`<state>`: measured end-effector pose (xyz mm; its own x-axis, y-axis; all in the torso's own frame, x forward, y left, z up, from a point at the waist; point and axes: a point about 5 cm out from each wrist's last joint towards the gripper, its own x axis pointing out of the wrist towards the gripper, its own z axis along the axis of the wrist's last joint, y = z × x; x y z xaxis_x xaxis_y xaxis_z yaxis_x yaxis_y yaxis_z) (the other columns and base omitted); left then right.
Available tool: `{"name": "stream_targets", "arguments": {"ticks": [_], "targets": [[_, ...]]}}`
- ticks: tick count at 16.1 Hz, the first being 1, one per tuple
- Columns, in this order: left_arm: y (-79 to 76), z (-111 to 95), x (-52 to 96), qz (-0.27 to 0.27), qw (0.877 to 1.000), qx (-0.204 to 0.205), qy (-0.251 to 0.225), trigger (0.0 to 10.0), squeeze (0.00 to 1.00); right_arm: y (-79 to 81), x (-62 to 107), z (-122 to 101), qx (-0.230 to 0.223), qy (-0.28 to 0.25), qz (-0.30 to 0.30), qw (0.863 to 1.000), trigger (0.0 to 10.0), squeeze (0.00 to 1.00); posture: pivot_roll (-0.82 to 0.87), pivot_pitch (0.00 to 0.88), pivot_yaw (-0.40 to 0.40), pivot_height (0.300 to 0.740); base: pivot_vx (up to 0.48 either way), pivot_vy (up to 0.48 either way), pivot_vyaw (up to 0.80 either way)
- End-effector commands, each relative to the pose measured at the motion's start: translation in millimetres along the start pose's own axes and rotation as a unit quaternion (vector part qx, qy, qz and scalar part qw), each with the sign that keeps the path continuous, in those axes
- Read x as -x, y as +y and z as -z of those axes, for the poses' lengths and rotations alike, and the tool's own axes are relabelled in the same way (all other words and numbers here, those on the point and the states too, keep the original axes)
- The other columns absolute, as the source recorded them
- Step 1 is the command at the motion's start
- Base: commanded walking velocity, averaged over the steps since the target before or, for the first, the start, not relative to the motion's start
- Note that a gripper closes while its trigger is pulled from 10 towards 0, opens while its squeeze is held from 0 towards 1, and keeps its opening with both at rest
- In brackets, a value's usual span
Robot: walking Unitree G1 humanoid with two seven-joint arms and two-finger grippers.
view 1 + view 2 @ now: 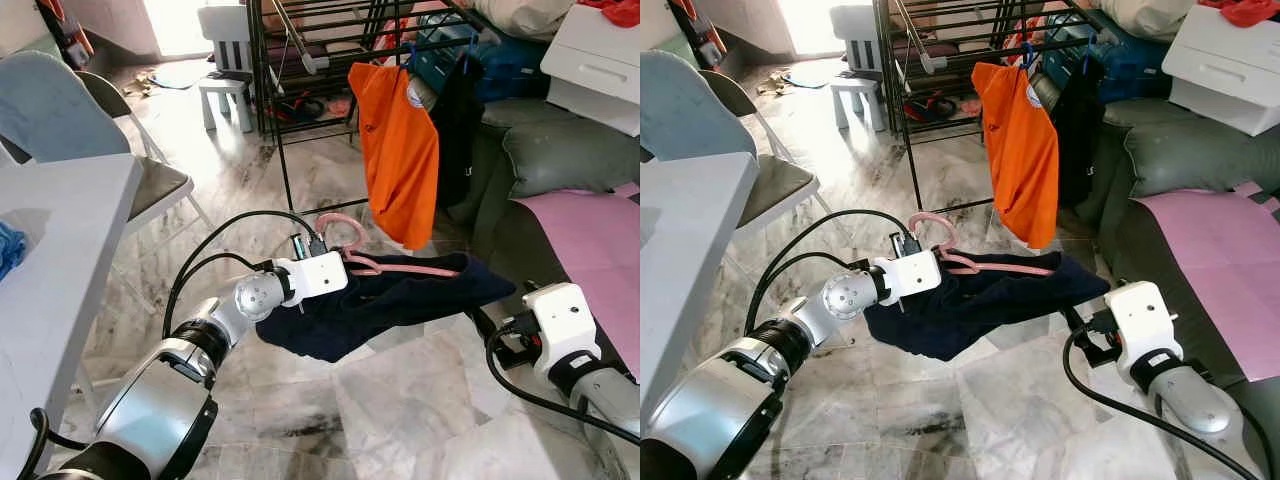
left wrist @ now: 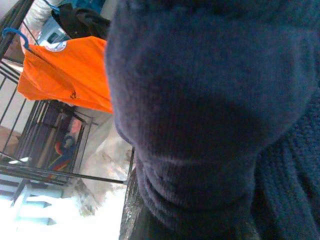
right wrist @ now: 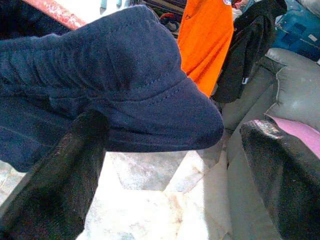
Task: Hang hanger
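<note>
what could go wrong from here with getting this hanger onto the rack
The navy garment is draped loosely over the pink hanger and sags below it, so it could slide off during the lift. The left gripper holds near the hook, which may block hooking it over a rail. The orange shirt already hangs on the black rack right ahead, so the hanger could snag it.

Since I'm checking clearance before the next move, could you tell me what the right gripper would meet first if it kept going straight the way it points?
Probably the navy garment: the right gripper has open fingers, and the cloth's end hangs just ahead between them. Depth is unclear.
</note>
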<state>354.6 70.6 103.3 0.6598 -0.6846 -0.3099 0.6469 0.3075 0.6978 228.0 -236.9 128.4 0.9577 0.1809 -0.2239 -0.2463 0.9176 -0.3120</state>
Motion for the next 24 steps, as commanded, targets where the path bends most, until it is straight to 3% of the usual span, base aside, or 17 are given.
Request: {"name": "stream_targets", "arguments": {"ticks": [1,4,5,6,9,11,14,16,17,18,20,21,24], "targets": [[8.8,-4,0.2,-0.019,1.000,0.003,-0.009,0.0,0.00,-0.7,1.3,-2,0.002,-0.001,0.002,1.000,10.0,0.31,-0.09,0.000,0.052,0.740,0.000,0.000,0.00],[8.8,-4,0.2,-0.019,1.000,0.003,-0.009,0.0,0.00,-0.7,1.3,-2,0.002,-0.001,0.002,1.000,10.0,0.31,-0.09,0.000,0.052,0.740,0.000,0.000,0.00],[-1.0,-8,-1.3,0.013,0.999,-0.017,-0.028,0.0,0.00,0.7,4.1,-10,0.064,-0.001,-0.074,0.995,10.0,1.00,-0.08,0.000,0.054,0.740,0.000,0.000,0.00],[-11.5,-6,-0.6,0.050,0.997,-0.046,-0.031,0.0,0.00,-9.2,17.9,-17,0.158,0.024,-0.181,0.970,10.0,1.00,-0.08,0.000,0.052,0.740,0.000,0.000,0.00],[-12.1,-5,-0.9,0.047,0.998,-0.042,-0.024,0.0,0.00,-16.9,16.0,-23,0.180,0.017,-0.165,0.970,10.0,1.00,-0.09,0.000,0.050,0.740,0.000,0.000,0.00],[-16.1,-7,-1.5,0.053,0.997,-0.045,-0.033,0.0,0.00,-24.7,16.2,-24,0.193,0.028,-0.194,0.961,10.0,1.00,-0.09,0.000,0.045,0.740,0.000,0.000,0.00],[-17.8,-10,-1.9,0.056,0.996,-0.052,-0.047,0.0,0.00,-23.6,14.4,-23,0.171,0.040,-0.251,0.952,10.0,1.00,-0.09,0.000,0.038,0.740,0.000,0.000,0.00],[-18.4,-13,-2.8,0.058,0.995,-0.056,-0.057,0.0,0.00,-25.6,7.5,-16,0.182,0.058,-0.277,0.942,10.0,0.84,-0.08,0.000,0.035,0.740,0.000,0.000,0.00],[-19.5,-17,-3.6,0.061,0.994,-0.057,-0.068,0.0,0.00,-26.1,0.8,-14,0.171,0.060,-0.293,0.939,10.0,0.10,-0.08,0.000,0.030,0.740,0.000,0.000,0.00],[-20.2,-19,-4.2,0.062,0.994,-0.057,-0.075,0.0,0.00,-26.4,-4.7,-12,0.161,0.063,-0.303,0.937,10.0,0.00,-0.08,0.000,0.029,0.740,0.000,0.000,0.00],[-21.5,-21,-4.8,0.064,0.993,-0.059,-0.082,0.0,0.00,-26.0,-10.4,-8,0.154,0.070,-0.317,0.933,10.0,0.00,-0.08,0.000,0.027,0.740,0.000,0.000,0.00],[-23.6,-24,-5.6,0.069,0.992,-0.061,-0.091,0.0,0.00,-24.4,-19.4,-5,0.152,0.070,-0.326,0.930,0.0,0.00,-0.07,0.000,0.025,0.740,0.000,0.000,0.00],[-27.3,-26,-6.2,0.078,0.990,-0.064,-0.098,0.0,0.00,-19.8,-29.5,-9,0.157,0.062,-0.343,0.924,0.0,0.00,-0.07,0.000,0.025,0.740,0.000,0.000,0.00]]}}
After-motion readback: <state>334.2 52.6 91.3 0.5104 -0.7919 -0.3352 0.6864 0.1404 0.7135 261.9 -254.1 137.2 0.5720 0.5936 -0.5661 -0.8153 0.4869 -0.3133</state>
